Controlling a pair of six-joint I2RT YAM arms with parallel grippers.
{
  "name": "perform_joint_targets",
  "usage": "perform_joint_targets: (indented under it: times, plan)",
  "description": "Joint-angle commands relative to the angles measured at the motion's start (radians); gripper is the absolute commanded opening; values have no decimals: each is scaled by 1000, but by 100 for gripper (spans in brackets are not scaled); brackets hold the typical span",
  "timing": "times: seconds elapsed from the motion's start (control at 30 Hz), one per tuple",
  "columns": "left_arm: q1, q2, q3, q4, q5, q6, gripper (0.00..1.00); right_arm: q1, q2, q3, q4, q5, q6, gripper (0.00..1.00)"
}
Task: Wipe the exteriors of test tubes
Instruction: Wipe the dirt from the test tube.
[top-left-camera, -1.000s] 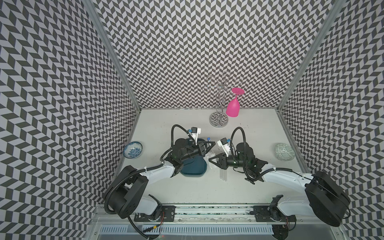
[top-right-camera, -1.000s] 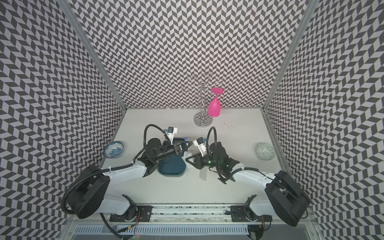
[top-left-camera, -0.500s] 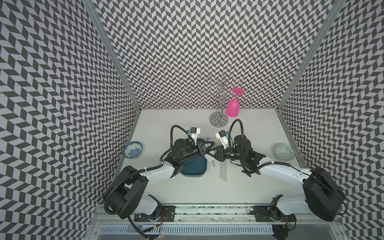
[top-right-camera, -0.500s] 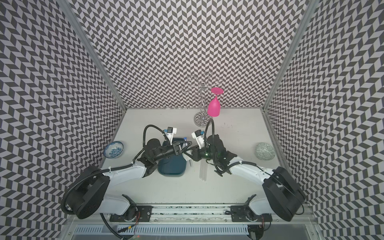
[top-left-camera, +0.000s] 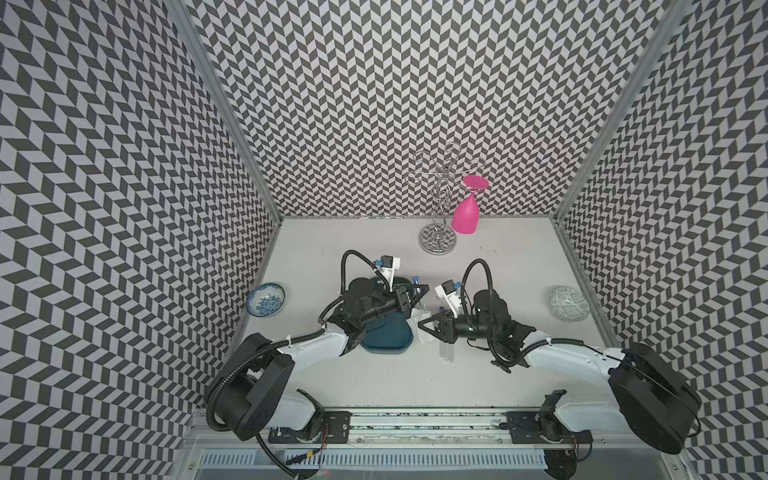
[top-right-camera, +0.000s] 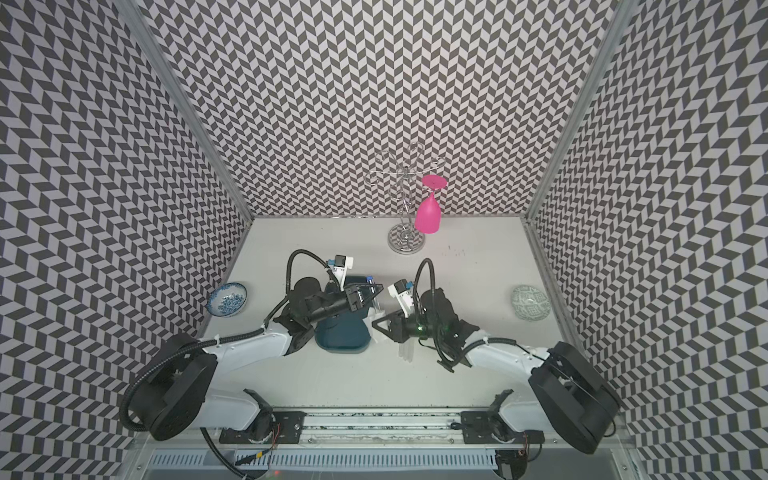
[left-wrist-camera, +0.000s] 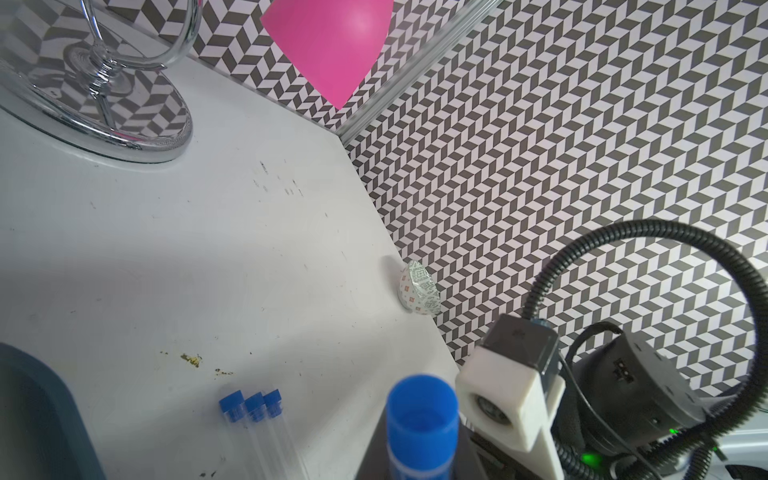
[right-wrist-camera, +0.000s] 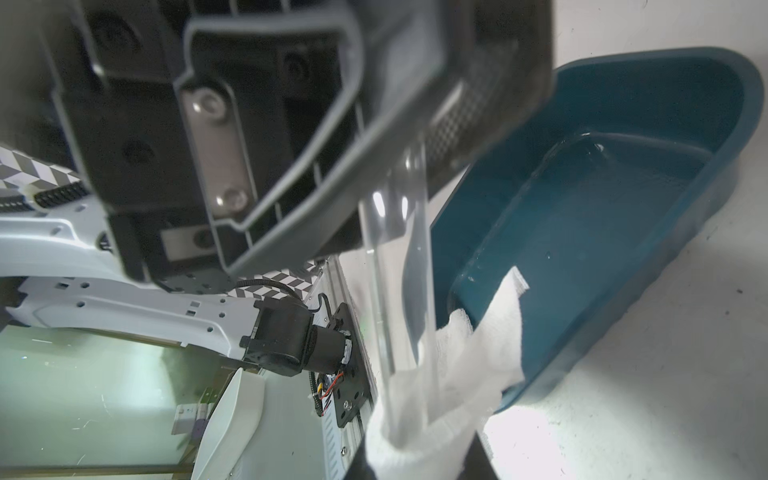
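Draws right pincer (top-left-camera: 424, 328) back down-frame, nipped on tissue (right-wrist-camera: 457, 374) round tube (right-wrist-camera: 399, 249) tip; clamps capped end in left pincer (top-left-camera: 419, 296). Mid-wipe, seemingly; leaves three tubes (left-wrist-camera: 266, 436) lower centre on surface (top-left-camera: 374, 374), whether wiped unclear.

Bright, even overhead light, soft shadows, blurred foreground in wrist views.

We bend both white arms (top-left-camera: 316, 349) inward; our black left gripper (top-left-camera: 420, 291) is clamped tight, our black right gripper (top-left-camera: 424, 328) pinched narrow beside it.
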Motion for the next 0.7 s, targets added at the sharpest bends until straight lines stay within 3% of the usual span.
perform_joint_targets:
  times: [0.0, 0.4, 0.67]
  plan:
    - [2, -19, -4, 35, 20, 6, 14, -7, -24, -12, 19, 36, 34, 19]
    - [2, -25, -1, 29, 23, 5, 14, -35, 133, 305, -90, 20, -111, 20]
    - [8, -33, -5, 26, 22, 9, 14, -8, 58, 118, -33, 34, -40, 19]
